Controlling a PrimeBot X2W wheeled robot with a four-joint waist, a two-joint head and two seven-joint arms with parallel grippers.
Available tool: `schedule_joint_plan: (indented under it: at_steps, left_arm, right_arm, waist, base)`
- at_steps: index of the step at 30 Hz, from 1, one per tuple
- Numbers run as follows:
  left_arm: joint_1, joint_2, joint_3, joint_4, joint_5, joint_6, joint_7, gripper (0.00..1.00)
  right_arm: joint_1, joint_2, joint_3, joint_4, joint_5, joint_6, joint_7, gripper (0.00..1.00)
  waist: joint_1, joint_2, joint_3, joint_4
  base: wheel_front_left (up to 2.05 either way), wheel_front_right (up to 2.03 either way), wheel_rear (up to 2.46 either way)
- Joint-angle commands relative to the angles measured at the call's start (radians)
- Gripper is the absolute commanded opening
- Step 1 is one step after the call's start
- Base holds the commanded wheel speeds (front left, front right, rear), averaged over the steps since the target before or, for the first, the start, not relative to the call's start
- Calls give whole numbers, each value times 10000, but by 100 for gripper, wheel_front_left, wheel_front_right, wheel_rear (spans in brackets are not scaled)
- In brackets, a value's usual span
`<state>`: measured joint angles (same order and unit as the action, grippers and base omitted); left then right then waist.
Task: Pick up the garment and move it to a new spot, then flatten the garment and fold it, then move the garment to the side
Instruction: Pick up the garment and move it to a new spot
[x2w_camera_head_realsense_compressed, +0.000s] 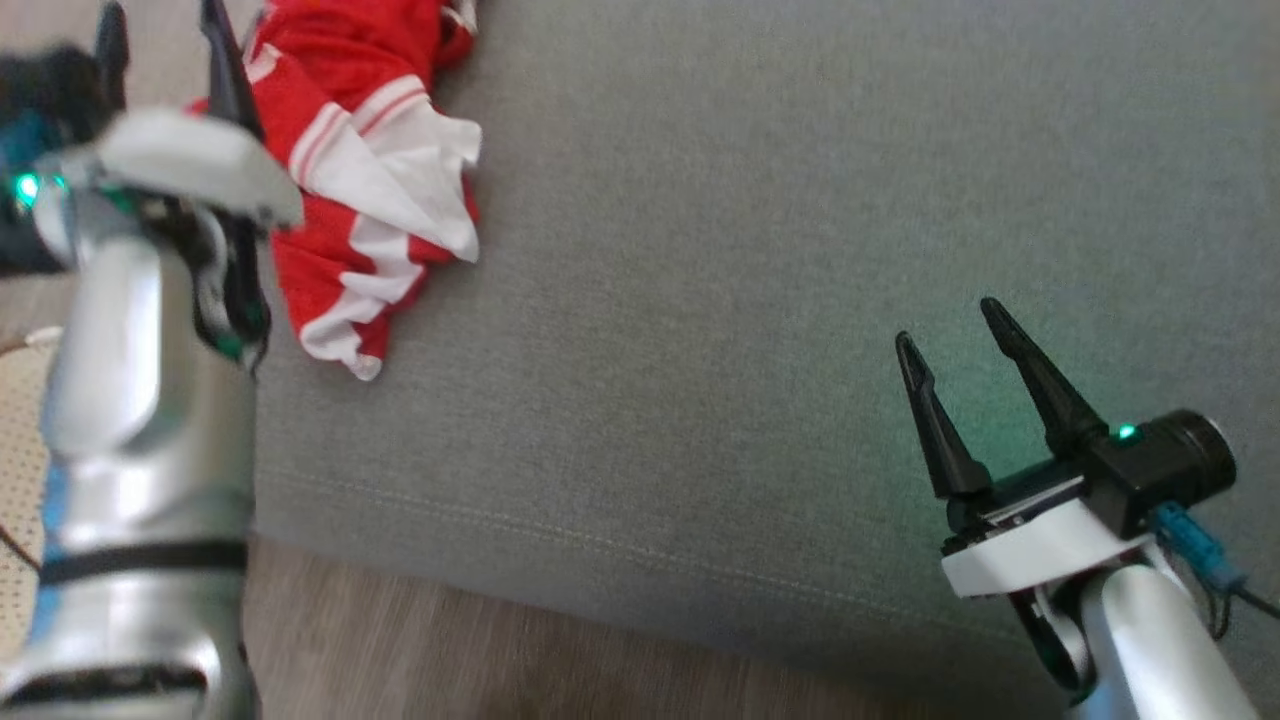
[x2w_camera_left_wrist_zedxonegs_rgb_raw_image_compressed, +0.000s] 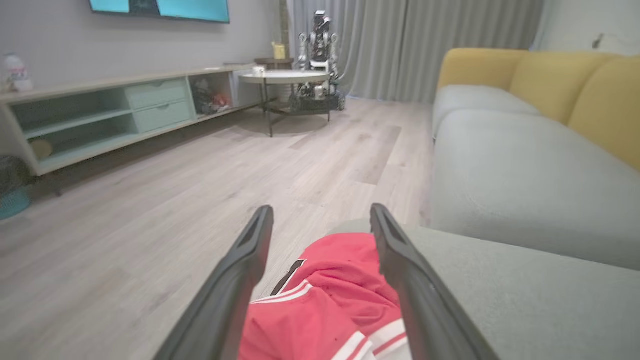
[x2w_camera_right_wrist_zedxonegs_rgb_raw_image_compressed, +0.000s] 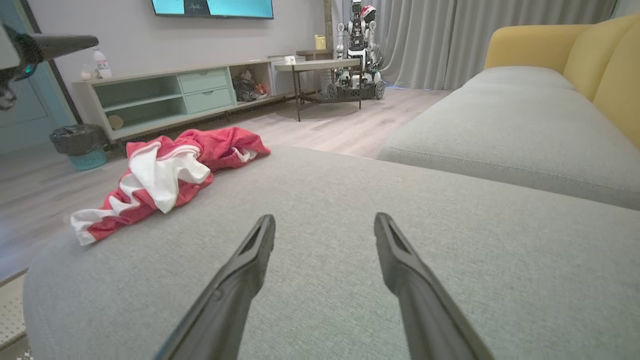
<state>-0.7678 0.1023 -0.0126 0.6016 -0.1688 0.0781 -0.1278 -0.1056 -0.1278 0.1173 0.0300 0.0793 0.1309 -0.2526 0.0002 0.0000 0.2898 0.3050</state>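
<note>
Standing close by, I had the right gripper (x2w_camera_head_realsense_compressed: 948, 322) nearest me, at the lower right of the head view, its two dark fingers spread and holding nothing, poised above bare grey cushion (x2w_camera_head_realsense_compressed: 750, 250). Well apart from it, at the upper left of that view, the garment (x2w_camera_head_realsense_compressed: 370, 170) lay crumpled in a red and white heap, right at the cushion's left edge. Over it hung the left gripper (x2w_camera_left_wrist_zedxonegs_rgb_raw_image_compressed: 321, 209), fingers parted wide with red cloth showing between and beneath them in the left wrist view; whether the tips touched the fabric I could not tell. Beyond the heap the wooden floor (x2w_camera_left_wrist_zedxonegs_rgb_raw_image_compressed: 150, 200) began straight away, and that looked to me the main hazard: a nudge or a shallow pinch there could push the bunched cloth over the edge. The folds lay layered, so a closing grip might catch only one loose flap, and the rest could drag or slip out on lifting. With the other arm so far across the cushion, I judged it could not steady anything
</note>
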Motion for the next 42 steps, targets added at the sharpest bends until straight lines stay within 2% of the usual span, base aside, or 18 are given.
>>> schedule_joint_plan:
  at_steps: [1,8,13,16,20,21,22,23,28,33,38,42]
  left_arm:
    - [-473,501,345,53,-58,-17,183,100]
    - [-2514,920,305,2929,-228,-61,2351,100]
    - [-3340,1370,94,4360,-34,131,3844,100]
    - [-3594,1625,-87,4878,140,208,4289,100]
    - [-3741,1701,-294,5181,302,259,4344,100]
    - [-3780,1686,-283,5236,272,282,4261,87]
    - [-3801,1676,-286,5296,253,294,4179,22]
    - [-3822,1679,-273,5302,238,358,3974,0]
    - [-3954,1791,-200,5105,187,632,2404,0]
    - [-4258,1843,-257,4732,171,498,690,0]
    - [-4617,1780,-422,4265,134,85,-326,0]
    - [-5083,1733,-763,3580,320,-179,-722,0]
  right_arm:
    - [-252,-124,303,-384,9,-2,-92,100]
    - [-624,-597,186,-836,139,-2,-92,100]
    - [-759,-671,289,-999,158,-2,-92,100]
    - [-830,-683,303,-1033,192,-2,-92,100]
    - [-863,-713,219,-1064,215,-2,-92,100]
    - [-880,-727,196,-1073,219,-2,-92,100]
    - [-910,-739,176,-1080,220,-2,-92,100]
    - [-951,-735,143,-1085,225,-2,-92,100]
    - [-1164,-643,89,-1047,251,-2,-92,100]
    - [-1198,-412,143,-861,288,-2,-92,100]
    - [-1097,-70,151,-679,338,-2,-92,100]
    - [-975,218,165,-449,398,-2,-92,100]
  waist:
    - [-2,0,604,-265]
    - [-2,0,1411,-454]
    - [-2,0,1808,-661]
    - [-2,0,2025,-781]
    - [-2,0,2220,-809]
    - [-2,0,2280,-813]
    - [-2,0,2334,-815]
    - [-2,0,2373,-815]
    - [-2,0,2377,-862]
    - [-2,0,1996,-926]
    - [-2,0,1351,-1132]
    - [-2,0,739,-1471]
  base:
    - [0,0,0]
    - [0,0,0]
    - [0,0,0]
    - [0,0,0]
    - [0,0,0]
    - [0,0,0]
    - [0,0,0]
    - [0,0,0]
    - [0,0,0]
    - [0,0,0]
    - [0,0,0]
    - [0,0,0]
